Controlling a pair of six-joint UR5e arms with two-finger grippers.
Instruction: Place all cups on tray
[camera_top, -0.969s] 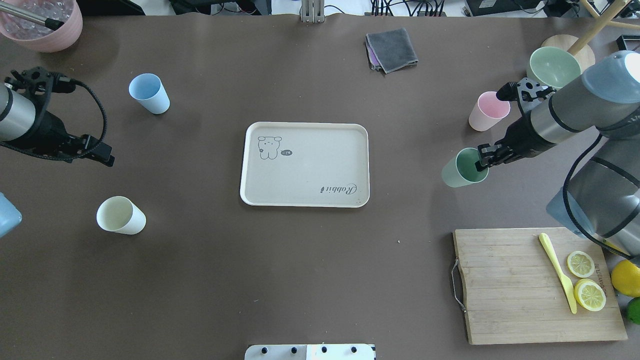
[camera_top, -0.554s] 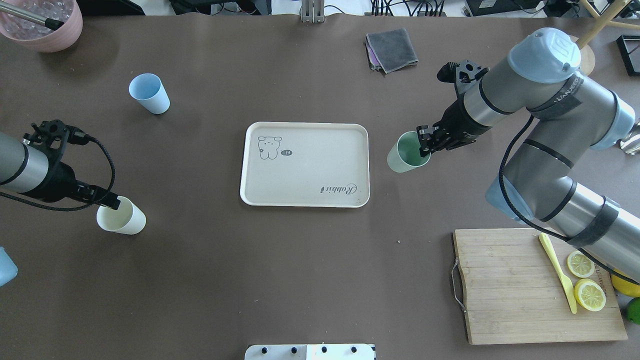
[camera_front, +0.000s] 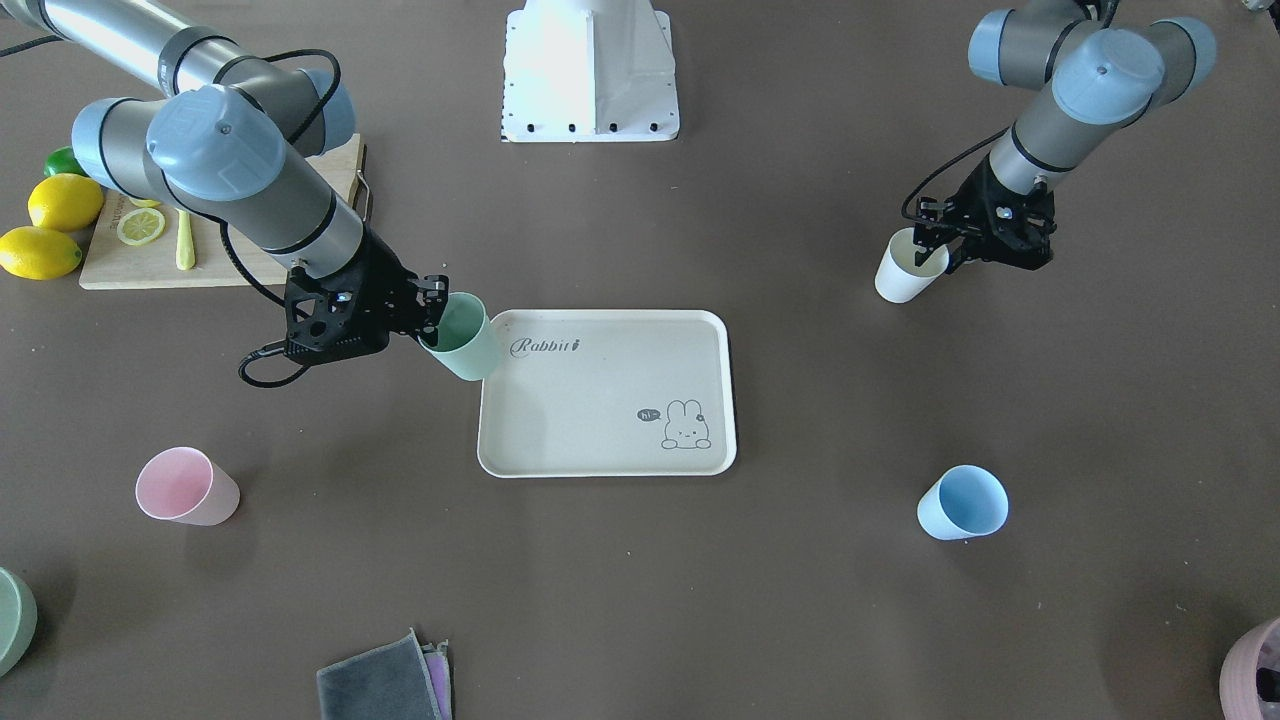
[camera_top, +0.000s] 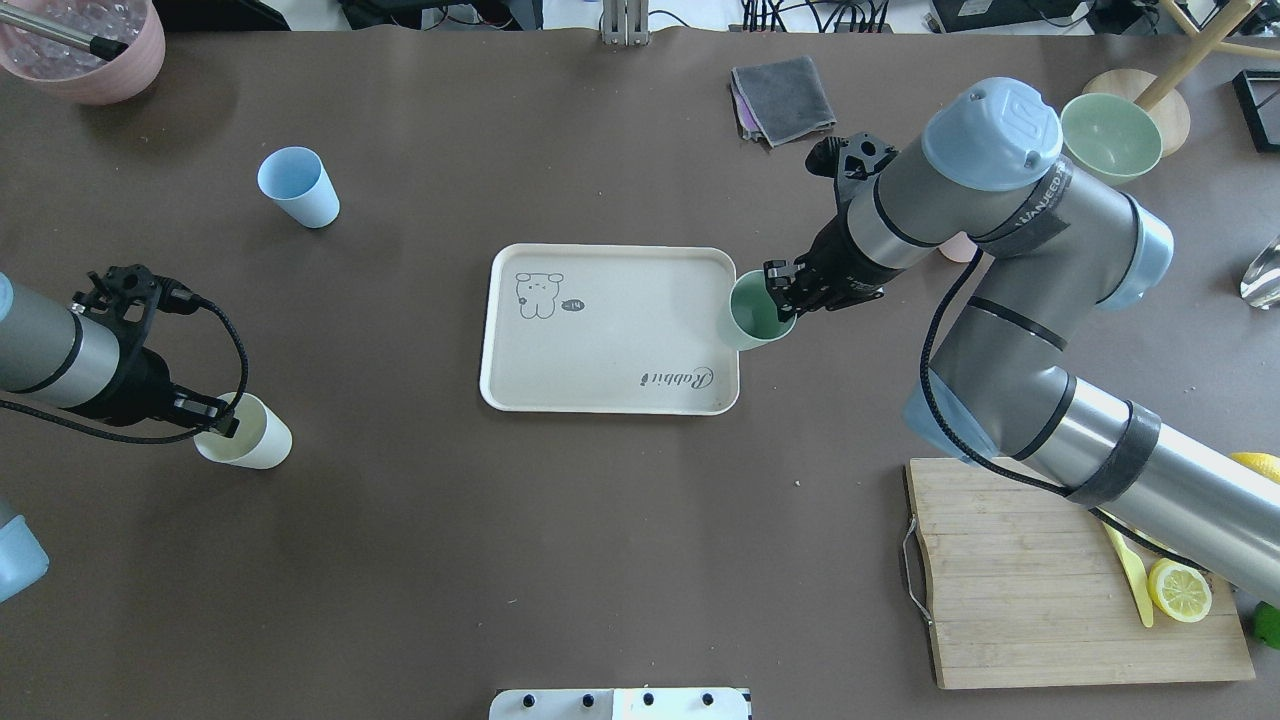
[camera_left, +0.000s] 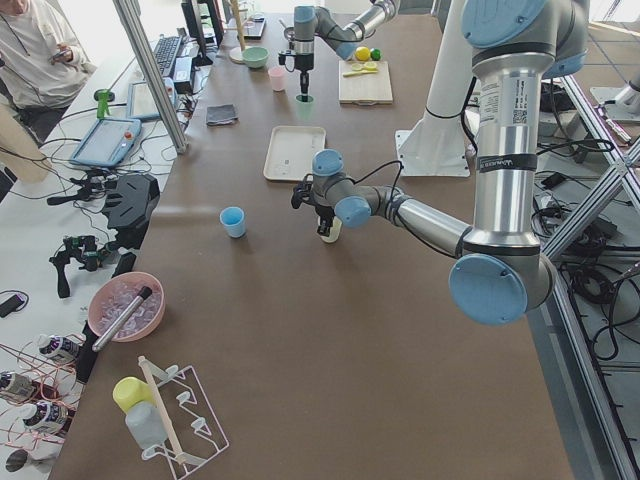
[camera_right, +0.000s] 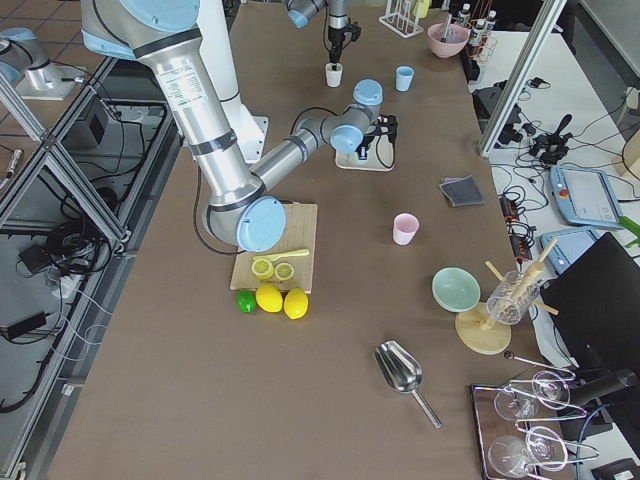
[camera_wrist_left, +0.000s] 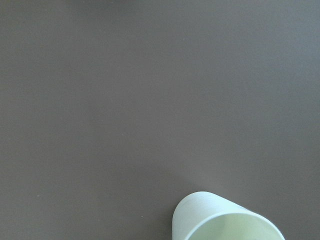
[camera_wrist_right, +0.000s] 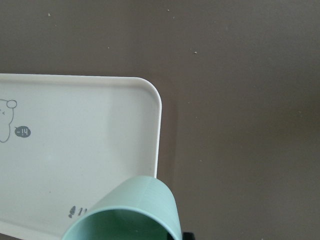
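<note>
Brown tabletop (camera_top: 600, 560): right end effector (camera_top: 779, 291) holds green cup (camera_top: 748, 322) over tray (camera_top: 610, 345) rim; left end effector (camera_top: 222, 420) at cream cup (camera_top: 262, 442), closure unclear.

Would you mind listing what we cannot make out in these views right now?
- Pink cup: in the overhead view, nearly all of it is hidden behind the right arm.
- Left gripper at the cream cup: too small to tell whether it has clamped the rim; the left wrist view shows no fingers.
- Green cup: the right wrist view's bottom edge cuts it off, hiding the right gripper there.
</note>
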